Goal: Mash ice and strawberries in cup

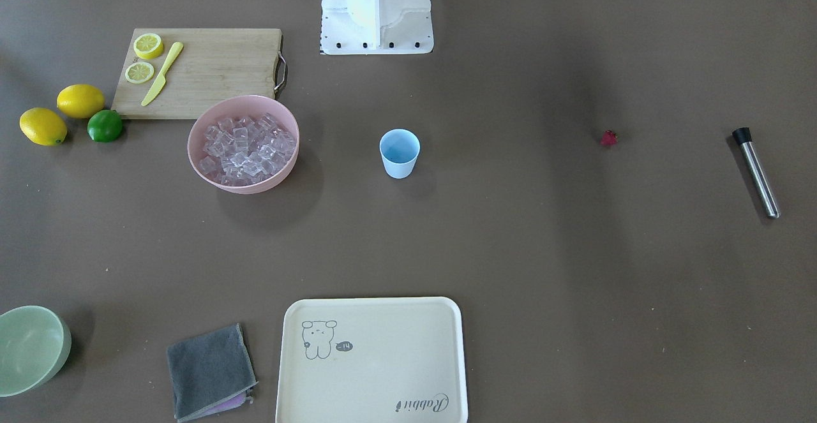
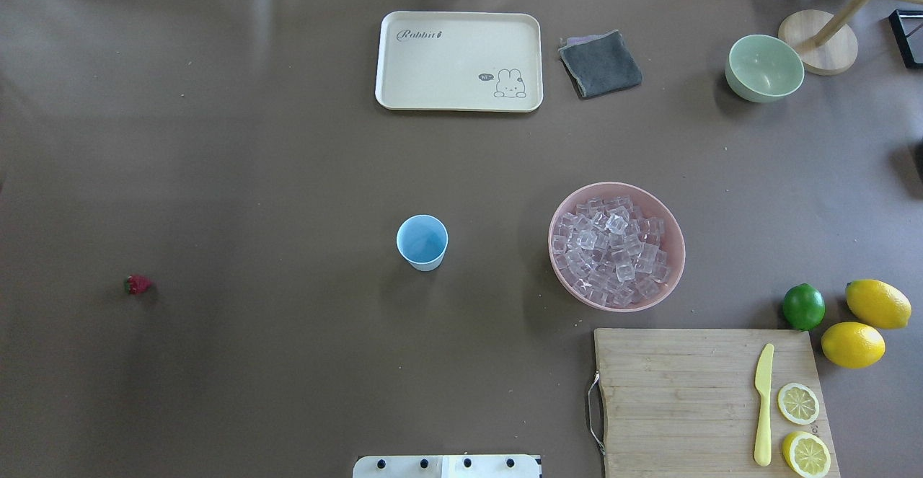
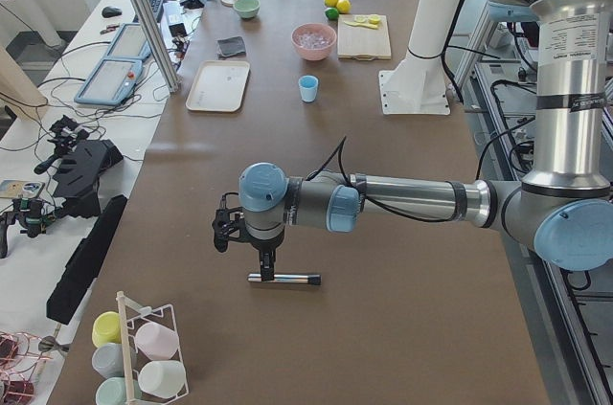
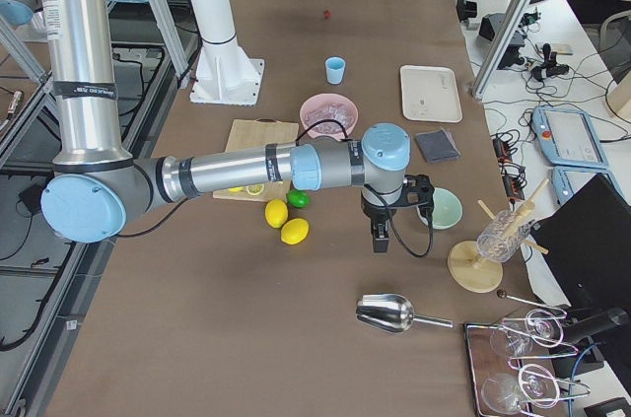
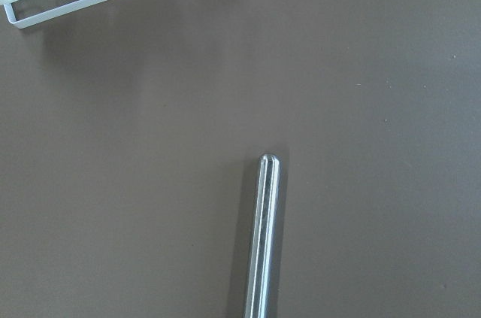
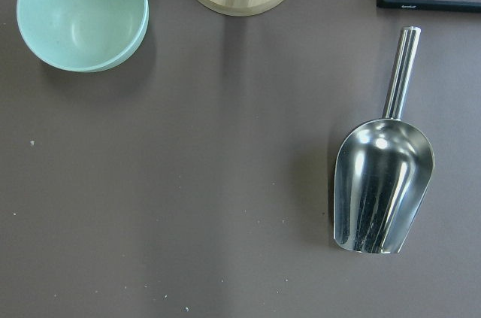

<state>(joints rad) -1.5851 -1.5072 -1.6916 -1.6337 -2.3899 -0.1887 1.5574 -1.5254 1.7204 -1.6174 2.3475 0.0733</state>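
The empty cup [image 1: 399, 153] sits mid-frame, ice [image 1: 247, 148] left of it, strawberry [image 1: 609, 138] right. Whether left gripper [image 3: 266, 269] or right gripper [image 4: 380, 240] is clenched, I cannot tell.

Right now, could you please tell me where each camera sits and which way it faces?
Front-facing: across the table, looking down at the cup; shows the robot's base.
Overhead: behind the robot, looking forward over the ice; base edge only.
Left: table's end, looking along it; left arm near.
Right: opposite end; right arm near.
Left wrist: straight down on the metal rod; no body.
Right wrist: down on the scoop; no body.
Front-facing and overhead share the strawberry.
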